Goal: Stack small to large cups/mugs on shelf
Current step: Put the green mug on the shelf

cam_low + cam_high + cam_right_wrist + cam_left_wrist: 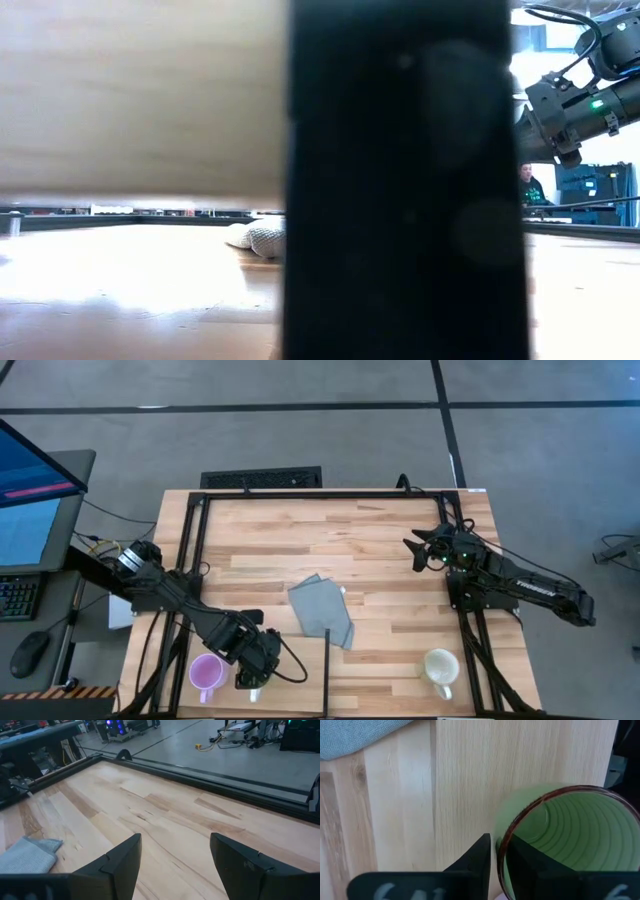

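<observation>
Purple mug (207, 673) at table's near left edge. Just right of it, left gripper (256, 668) straddles green mug's (560, 840) rim, one finger inside, one outside; whether pinching or merely close, cannot tell. Cream mug (439, 666) near right. Right gripper (418, 548) spread, well apart.

A wide dark post (400, 180) blocks the low view's middle; the green mug (570, 845) is cropped in the left wrist view.

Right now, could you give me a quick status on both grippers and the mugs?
Left gripper straddles green mug rim beside purple mug. Right gripper open, idle. Cream mug untouched. Grey cloth mid-table.
</observation>
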Tool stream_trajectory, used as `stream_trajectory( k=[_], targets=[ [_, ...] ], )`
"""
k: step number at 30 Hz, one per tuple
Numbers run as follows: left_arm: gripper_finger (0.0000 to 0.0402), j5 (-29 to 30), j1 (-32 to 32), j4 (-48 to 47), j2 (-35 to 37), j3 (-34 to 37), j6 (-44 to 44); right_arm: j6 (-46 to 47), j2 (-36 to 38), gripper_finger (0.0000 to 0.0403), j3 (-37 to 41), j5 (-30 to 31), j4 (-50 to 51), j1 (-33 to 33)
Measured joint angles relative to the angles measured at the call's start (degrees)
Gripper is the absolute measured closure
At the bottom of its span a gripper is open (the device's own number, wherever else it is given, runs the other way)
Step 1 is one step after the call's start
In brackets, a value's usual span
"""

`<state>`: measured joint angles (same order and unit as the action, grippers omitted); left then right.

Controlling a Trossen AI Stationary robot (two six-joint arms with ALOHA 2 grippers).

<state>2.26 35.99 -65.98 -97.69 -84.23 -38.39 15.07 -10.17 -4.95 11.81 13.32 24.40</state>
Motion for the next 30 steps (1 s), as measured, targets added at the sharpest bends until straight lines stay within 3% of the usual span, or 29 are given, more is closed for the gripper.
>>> stream_trajectory(
  k=[30],
  targets=[
    [0.0351, -0.9, 0.0, -0.1, 0.0, 0.0, -2.4, 0.1, 0.0, 0.0143, 0.0, 0.0, 0.0, 0.0]
  ],
)
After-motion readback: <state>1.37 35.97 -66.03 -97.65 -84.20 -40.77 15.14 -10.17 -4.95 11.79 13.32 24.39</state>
